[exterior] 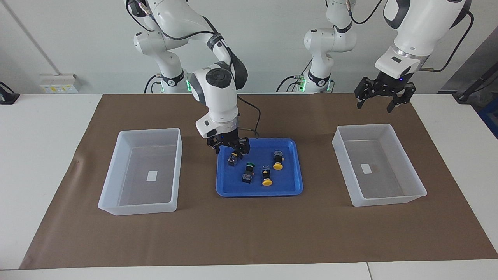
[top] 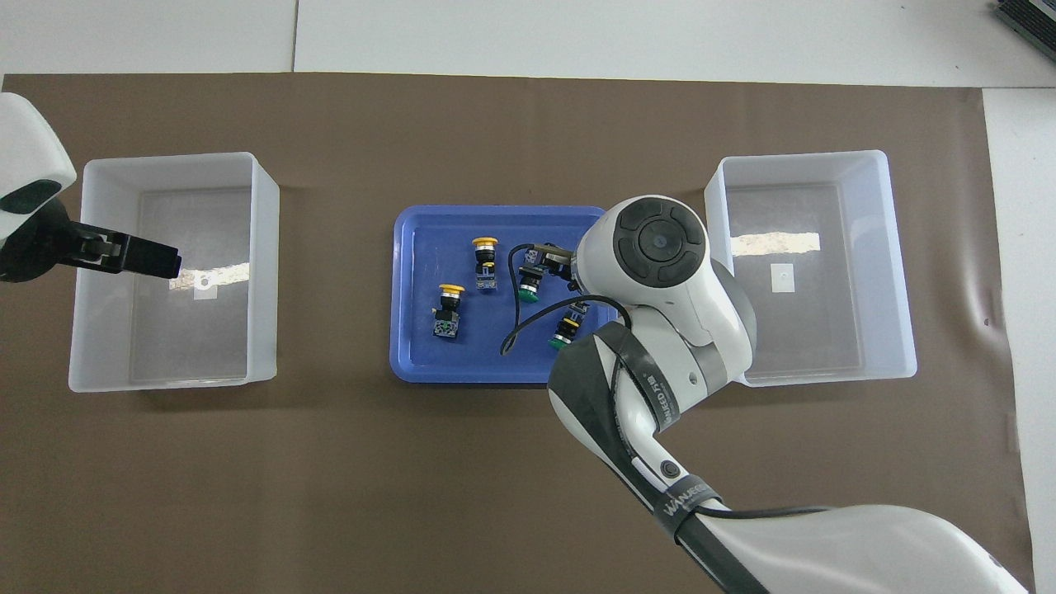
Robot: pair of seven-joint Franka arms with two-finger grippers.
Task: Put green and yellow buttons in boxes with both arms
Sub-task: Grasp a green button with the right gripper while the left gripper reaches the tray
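Blue tray [exterior: 290, 186] at the bench's centre gathers all four buttons [exterior: 249, 172], within both arms' reach. At its eleven o'clock, the right gripper [exterior: 230, 147] hovers above one green-capped button [exterior: 233, 158], jaws spread, not pinching. At three o'clock the left gripper [exterior: 382, 100] waits above its box [exterior: 415, 182], jaws spread.

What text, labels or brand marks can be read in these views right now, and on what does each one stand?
"WANBER" or similar, white letters on the black band of the right arm; only partly readable.
White label in the box at the right arm's end: nothing readable on it.
White label in the box at the left arm's end: nothing readable on it.
Wall panel: yellow stickers, too small to read.
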